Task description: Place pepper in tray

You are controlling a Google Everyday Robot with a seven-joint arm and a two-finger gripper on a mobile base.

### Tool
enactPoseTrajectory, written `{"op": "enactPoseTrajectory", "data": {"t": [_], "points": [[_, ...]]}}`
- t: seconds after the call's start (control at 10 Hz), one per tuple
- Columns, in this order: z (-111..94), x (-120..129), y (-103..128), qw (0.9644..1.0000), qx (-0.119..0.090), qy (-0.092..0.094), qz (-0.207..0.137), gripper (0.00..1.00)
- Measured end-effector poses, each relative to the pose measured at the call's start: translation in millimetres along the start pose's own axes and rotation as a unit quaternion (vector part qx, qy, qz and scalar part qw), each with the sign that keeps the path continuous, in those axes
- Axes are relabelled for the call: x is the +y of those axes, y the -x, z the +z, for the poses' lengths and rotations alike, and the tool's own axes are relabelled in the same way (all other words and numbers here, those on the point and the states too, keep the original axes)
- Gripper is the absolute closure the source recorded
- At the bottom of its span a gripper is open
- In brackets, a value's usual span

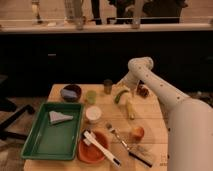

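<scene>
Dark-green, slender and curved, the small chili-like pepper [119, 96] lies flat on the light wooden table [150, 117], toward the far side and right of centre. A pale yellow elongated piece [130, 107] lies just beside it, nearer the camera. My white arm comes in from the right, bends at the elbow and slopes down, so the two-finger gripper [123, 88] hangs over the far end of the pepper. Whether or not it is touching the pepper, I cannot tell. The pincer stands spread wide with nothing in it.

The large rectangular bright-green plastic tray [50, 141] sits at the near left of the table, well apart from the pepper, with a grey wedge-shaped piece [59, 118] lying in it. Between pepper and tray stand a light-green cup [90, 96] and a round white cup [93, 114]. A round orange-red bowl [85, 152] holding white utensils sits just beside the tray's right rim.

I judge this to be the reach-and-grasp step, with nothing picked up yet. The next move calls for lowering the gripper and closing across the pepper's narrow body without catching the yellow piece. After that I would lift high enough to pass over the cups, carry left and toward the front, and release over a bare part of the tray floor.
</scene>
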Motion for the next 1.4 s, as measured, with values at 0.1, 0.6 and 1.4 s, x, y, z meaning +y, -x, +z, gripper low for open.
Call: {"op": "enactPoseTrajectory", "data": {"t": [0.1,0.6,1.4], "points": [[5.4,-0.5,-2.6,1.0,-0.005,-0.001,-0.001,0.2],[33.1,1.1,-2.7,0.9994,-0.034,0.002,-0.001,0.2],[56.6,-8.1,-6.6,0.9981,-0.059,-0.004,-0.019,0.2]]}}
